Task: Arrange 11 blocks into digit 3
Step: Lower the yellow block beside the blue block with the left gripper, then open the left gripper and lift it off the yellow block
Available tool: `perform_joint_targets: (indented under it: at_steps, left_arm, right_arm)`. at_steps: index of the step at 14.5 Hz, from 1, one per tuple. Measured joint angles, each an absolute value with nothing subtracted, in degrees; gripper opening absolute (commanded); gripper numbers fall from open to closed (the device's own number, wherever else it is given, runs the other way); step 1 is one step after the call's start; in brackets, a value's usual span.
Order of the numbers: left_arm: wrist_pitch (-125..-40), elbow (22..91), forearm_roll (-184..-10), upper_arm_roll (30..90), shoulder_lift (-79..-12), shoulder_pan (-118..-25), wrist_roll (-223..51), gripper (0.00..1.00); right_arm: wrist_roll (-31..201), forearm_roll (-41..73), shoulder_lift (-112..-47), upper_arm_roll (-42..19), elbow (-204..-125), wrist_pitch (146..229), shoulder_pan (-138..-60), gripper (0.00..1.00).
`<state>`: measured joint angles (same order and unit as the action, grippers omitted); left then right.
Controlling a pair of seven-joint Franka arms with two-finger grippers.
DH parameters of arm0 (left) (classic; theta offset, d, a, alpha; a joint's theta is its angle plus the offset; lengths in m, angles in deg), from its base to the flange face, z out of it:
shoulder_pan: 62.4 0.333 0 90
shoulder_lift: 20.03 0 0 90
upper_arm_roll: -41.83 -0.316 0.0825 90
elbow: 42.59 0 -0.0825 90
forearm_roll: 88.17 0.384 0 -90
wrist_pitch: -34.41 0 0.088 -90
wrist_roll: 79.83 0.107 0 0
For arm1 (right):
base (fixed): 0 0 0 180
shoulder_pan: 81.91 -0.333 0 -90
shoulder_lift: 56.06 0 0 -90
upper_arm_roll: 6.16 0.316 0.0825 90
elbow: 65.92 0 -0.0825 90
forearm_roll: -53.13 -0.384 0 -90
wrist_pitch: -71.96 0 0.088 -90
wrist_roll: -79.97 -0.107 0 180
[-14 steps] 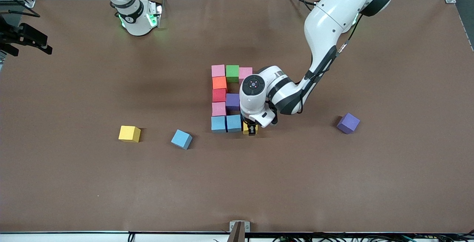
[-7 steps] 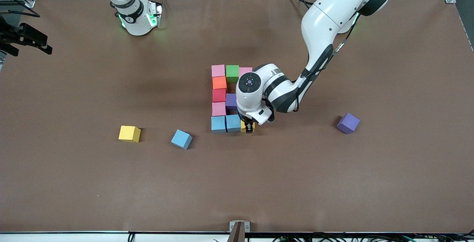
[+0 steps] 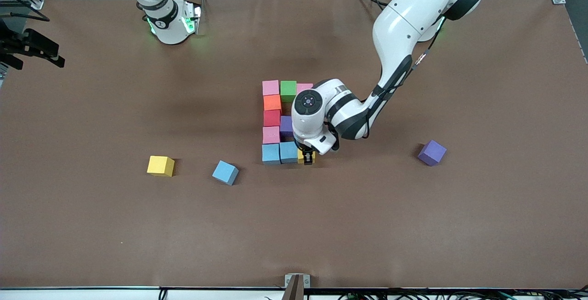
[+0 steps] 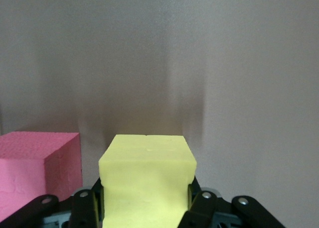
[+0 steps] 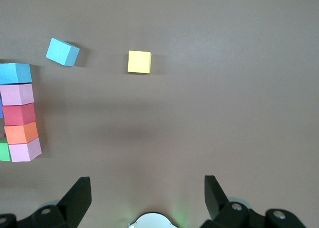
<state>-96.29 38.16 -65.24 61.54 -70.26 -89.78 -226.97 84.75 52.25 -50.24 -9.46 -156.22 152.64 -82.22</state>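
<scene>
The blocks form a figure at mid-table: pink (image 3: pixel 271 87), green (image 3: pixel 288 91) and a partly hidden pink (image 3: pixel 305 87) in the farthest row, then a column of orange (image 3: pixel 272 103), red (image 3: pixel 272 118) and pink (image 3: pixel 271 135), with purple (image 3: pixel 287 126) beside the red. Two light blue blocks (image 3: pixel 280 153) make the nearest row. My left gripper (image 3: pixel 308 157) is shut on a yellow block (image 3: pixel 302 156) right beside them; it also shows in the left wrist view (image 4: pixel 147 183). My right gripper (image 5: pixel 147 198) waits open near its base.
Loose blocks lie on the brown table: a yellow one (image 3: pixel 161 166) and a light blue one (image 3: pixel 225 172) toward the right arm's end, a purple one (image 3: pixel 432 152) toward the left arm's end. A pinkish-red block (image 4: pixel 37 173) sits beside the held yellow block.
My left gripper has moved the yellow block sideways toward the two light blue blocks, closing the gap. The right arm has not moved.
</scene>
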Motion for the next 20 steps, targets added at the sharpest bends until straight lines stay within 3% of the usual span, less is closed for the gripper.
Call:
perform_joint_targets:
  at_steps: [2,12,20]
  left_arm:
    - [-96.3,38.1,-65.2,61.5,-70.3,-89.8,-227.0,1.0]
    - [-94.9,35.7,-65.5,61.6,-70.5,-89.8,-227.0,1.0]
    - [-90.0,35.3,-67.5,61.8,-63.1,-87.1,-216.4,1.0]
  right_arm:
    - [84.7,52.3,-50.2,-9.5,-156.2,152.6,-82.2,1.0]
    - [84.7,52.3,-50.2,-9.5,-156.2,152.7,-82.2,1.0]
    - [84.7,52.4,-50.3,-10.0,-155.3,153.2,-82.1,1.0]
